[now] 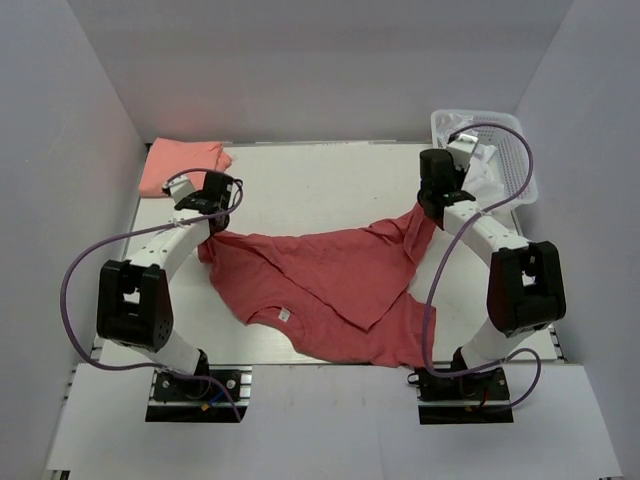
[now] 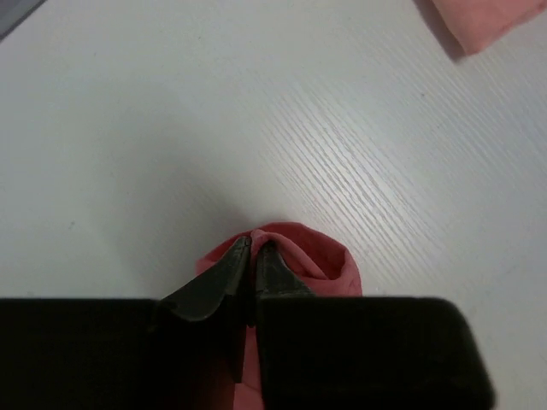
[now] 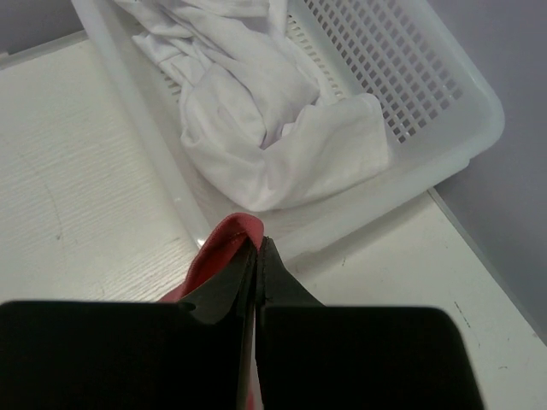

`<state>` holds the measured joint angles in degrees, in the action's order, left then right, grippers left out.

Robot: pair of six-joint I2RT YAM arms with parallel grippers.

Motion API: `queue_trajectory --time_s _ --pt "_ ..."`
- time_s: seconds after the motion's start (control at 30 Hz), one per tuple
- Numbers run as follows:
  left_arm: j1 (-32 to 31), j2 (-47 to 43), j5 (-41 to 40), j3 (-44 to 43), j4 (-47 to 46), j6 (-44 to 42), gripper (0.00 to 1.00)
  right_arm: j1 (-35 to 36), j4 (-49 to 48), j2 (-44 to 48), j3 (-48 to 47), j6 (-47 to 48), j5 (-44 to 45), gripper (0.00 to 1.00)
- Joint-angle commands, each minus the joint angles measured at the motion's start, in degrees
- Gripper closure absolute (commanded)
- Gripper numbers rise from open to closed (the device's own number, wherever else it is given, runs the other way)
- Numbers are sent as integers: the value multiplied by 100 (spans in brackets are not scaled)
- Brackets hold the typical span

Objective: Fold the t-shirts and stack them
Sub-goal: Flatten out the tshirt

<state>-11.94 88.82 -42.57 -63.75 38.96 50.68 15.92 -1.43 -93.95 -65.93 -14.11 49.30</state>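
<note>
At the far left corner of the table (image 1: 320, 185), the salmon-pink t-shirt (image 1: 181, 164) is seen lying folded, well apart from the other tee; one corner of it is also caught at the top right of the left wrist view. Just beside it, toward the middle, the left gripper (image 1: 214, 222) is held low over the table. Its fingers (image 2: 224, 272) are drawn almost together, with only a thin slit left between them, and a small bunch of the brick-red t-shirt (image 1: 330, 285) is pinched up at their tips. In the left wrist view that fabric is gathered into a rounded peak on the pale wood-grain surface.

The brick-red t-shirt is spread across the middle of the table between the two arms. It is crumpled and partly folded over itself, its neck label is turned up near the front edge, and its left and right ends are each drawn up to a gripper.

On the right, the right gripper (image 1: 428, 208) is closed tight, and a fold of the same red tee is clamped between its fingers (image 3: 224, 289). Just beyond it, at the far right corner, a white basket (image 1: 522, 172) is set on the table, and crumpled white cloth (image 3: 273, 128) is piled inside it
</note>
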Motion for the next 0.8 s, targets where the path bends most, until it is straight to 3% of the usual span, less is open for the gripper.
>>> queue_trajectory --time_s 0.0,0.1,0.13,0.2,0.23,0.43,0.57,0.67,0.7,0.77 --pt "280 144 160 -164 -117 -31 79 -151 -174 -131 -411 49 98 100" --pt "508 381 302 -164 -117 -84 53 -204 -33 -325 -569 276 -52 80" --pt "570 434 371 -251 -56 -84 44 -195 -24 -343 -605 347 -35 55" --pt "701 575 573 -471 -3 -241 11 -186 324 -448 -850 435 -148 31" --pt "702 575 635 -577 93 -242 0 -203 415 -457 -973 470 -253 10" --pt "755 217 811 -1307 384 -576 0 -142 793 191 -1124 708 -508 10" --pt "755 -354 1223 -1377 297 -997 0 -151 1504 1104 -931 227 -1428 10" --pt "562 -820 2371 -1001 -509 -1831 0 -151 2155 1808 -396 -310 -2226 10" --pt "509 -1109 3568 -808 -869 -2059 0 -142 2260 2350 128 -834 -2397 10" --pt "299 -1287 4183 -324 -1609 -2430 0 -151 2709 2914 518 -1128 -3038 10"
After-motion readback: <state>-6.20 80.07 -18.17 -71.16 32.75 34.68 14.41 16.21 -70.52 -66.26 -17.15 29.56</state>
